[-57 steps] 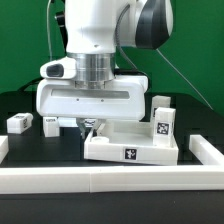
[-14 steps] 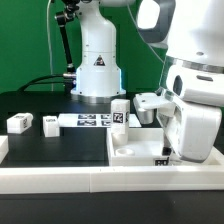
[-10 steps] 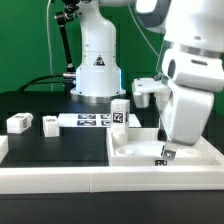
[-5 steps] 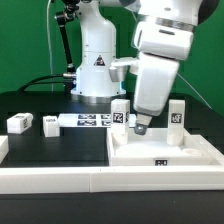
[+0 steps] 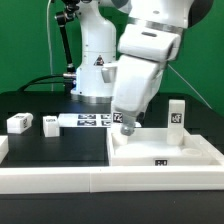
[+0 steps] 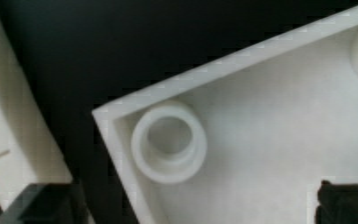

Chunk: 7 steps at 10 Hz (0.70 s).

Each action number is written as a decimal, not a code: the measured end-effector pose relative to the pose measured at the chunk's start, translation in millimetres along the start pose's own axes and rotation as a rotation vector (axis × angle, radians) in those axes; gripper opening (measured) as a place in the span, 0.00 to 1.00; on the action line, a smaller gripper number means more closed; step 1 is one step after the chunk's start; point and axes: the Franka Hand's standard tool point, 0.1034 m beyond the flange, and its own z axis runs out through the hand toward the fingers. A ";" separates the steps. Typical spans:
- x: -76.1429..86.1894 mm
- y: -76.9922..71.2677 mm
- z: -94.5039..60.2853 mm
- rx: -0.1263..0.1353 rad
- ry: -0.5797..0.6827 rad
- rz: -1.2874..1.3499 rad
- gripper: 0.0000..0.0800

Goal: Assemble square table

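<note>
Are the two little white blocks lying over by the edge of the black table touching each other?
Apart. The exterior view shows a strip of black table between the leftmost small white block leg and its neighbouring small white block leg.

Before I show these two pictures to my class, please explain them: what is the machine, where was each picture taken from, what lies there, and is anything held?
The white machine is a robot arm with a two-finger pincer. One picture comes from a camera off the arm that sees the whole scene. The other comes from a camera on the wrist, looking past the dark fingers. On the black table lies a square white top with a raised rim. The wrist view shows one corner of it, with a round socket. Small white legs sit nearby, and a flat marker board with printed tags lies beside them. The pincer hangs over the top's corner, open, holding nothing.
</note>
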 end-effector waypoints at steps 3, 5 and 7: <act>-15.7 6.8 -0.7 0.035 -0.031 0.196 0.81; -15.1 6.4 -0.4 0.034 -0.034 0.324 0.81; -16.3 6.7 0.0 0.033 -0.036 0.407 0.81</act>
